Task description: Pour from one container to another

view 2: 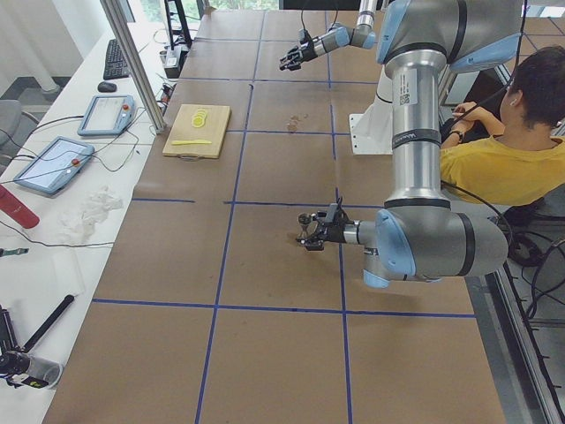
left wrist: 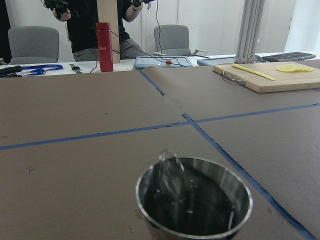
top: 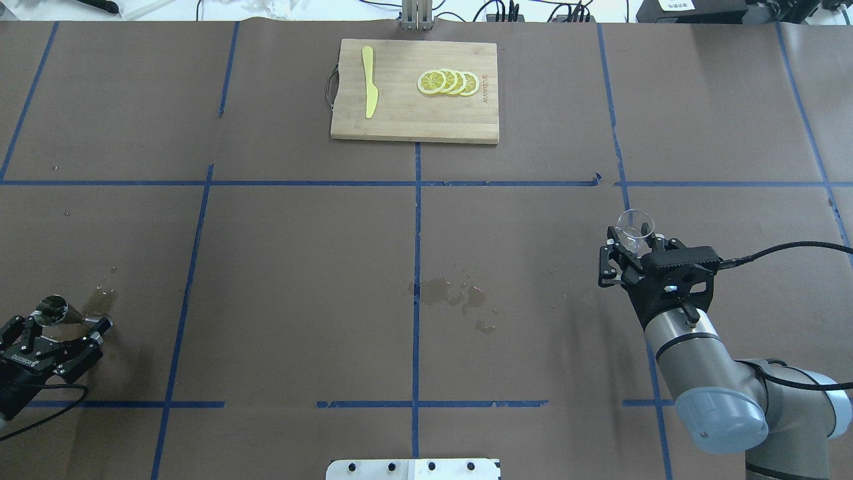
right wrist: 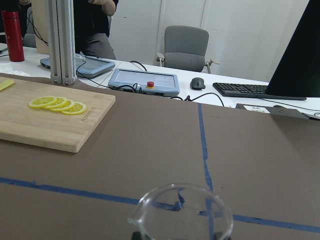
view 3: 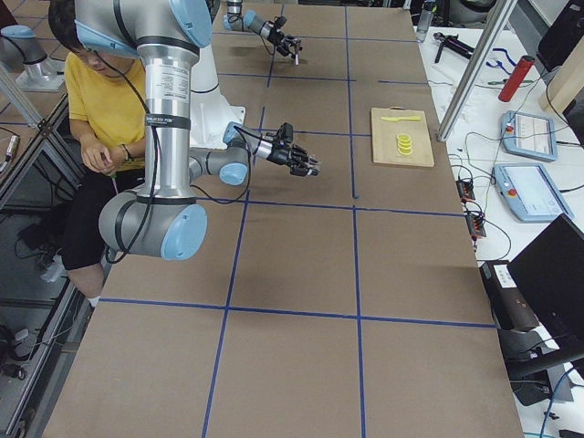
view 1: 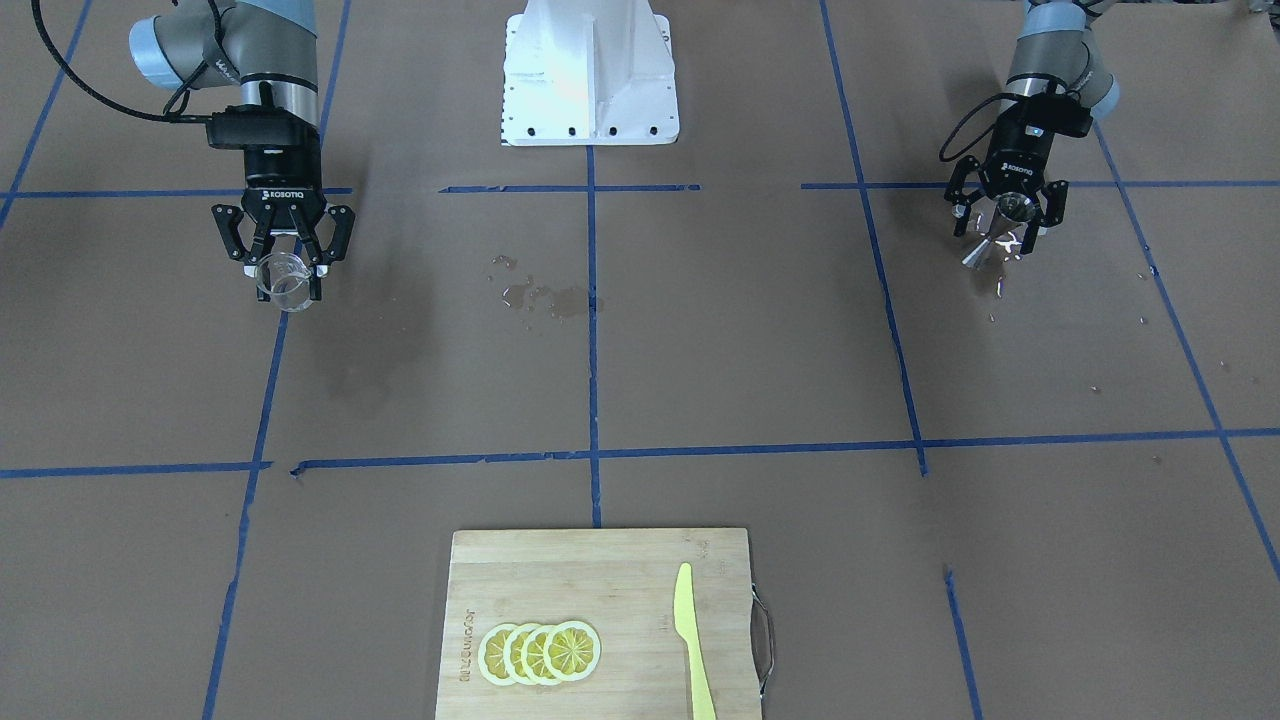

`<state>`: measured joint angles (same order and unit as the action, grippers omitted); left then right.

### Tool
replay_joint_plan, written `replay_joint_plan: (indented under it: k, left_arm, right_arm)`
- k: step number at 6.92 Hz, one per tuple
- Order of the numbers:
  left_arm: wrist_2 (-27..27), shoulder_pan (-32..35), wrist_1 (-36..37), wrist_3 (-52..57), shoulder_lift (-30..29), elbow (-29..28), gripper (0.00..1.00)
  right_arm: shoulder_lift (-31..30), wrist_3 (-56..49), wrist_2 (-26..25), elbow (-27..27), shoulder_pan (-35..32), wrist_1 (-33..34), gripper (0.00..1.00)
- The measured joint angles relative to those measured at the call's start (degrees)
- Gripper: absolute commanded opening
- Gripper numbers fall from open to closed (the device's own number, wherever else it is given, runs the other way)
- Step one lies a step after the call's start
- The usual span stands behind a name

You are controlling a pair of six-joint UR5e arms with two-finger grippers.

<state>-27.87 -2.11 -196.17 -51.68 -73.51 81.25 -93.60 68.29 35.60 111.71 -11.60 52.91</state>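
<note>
- Looks like we're in the carry phase: only the right hand has its vessel, and the hands are well apart, at opposite ends of the bench, so no pouring is set up yet.
- The right hand [view 1: 287, 262] has its fingers closed around the glass cup [view 1: 284, 281], held above the bench near the robot's edge on its right side. From the right wrist view the cup's rim sits about level, and I can't tell if there's any liquid in it.
- The left hand [view 1: 1008, 214] is open around the steel jigger [view 1: 1000, 230] out by the left end of the bench, also on the robot's side. It's standing upright on the bench, with its open cone [left wrist: 194, 201] facing the left wrist camera.
- Next move, my guess: bring the two together toward the middle of the bench, keep the jigger mouth upright, then tip the cup's rim just over it. The target mouth is small, so alignment matters.
- Materials: the cup is clear, thin-looking and rounded with a wide lip, so probably slippery. The jigger is shiny, hard metal in an hourglass shape with a narrow waist.
- The bench is covered in matte brown paper with blue tape lines, and there's a wet patch [top: 453, 297] near the middle plus droplets near the jigger, so spills soak in.
</note>
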Motion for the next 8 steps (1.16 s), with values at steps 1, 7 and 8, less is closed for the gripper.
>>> replay_joint_plan:
  k: [1, 7, 8]
  left_arm:
    - [0.1, -0.2, 0.0, 0.0, 0.1, -0.1, 1.0]
    - [6.8, -9.7, -3.1, 0.0, 3.3, -0.4, 1.0]
    - [6.9, -10.3, -4.2, -0.1, 4.8, -0.7, 1.0]
  right_arm:
    - [0.0, 0.0, 0.0, 0.0, 0.0, 0.0, 0.0]
    - [0.4, 0.0, 0.0, 0.0, 0.0, 0.0, 0.0]
    - [0.4, 0.0, -0.1, 0.0, 0.0, 0.0, 0.0]
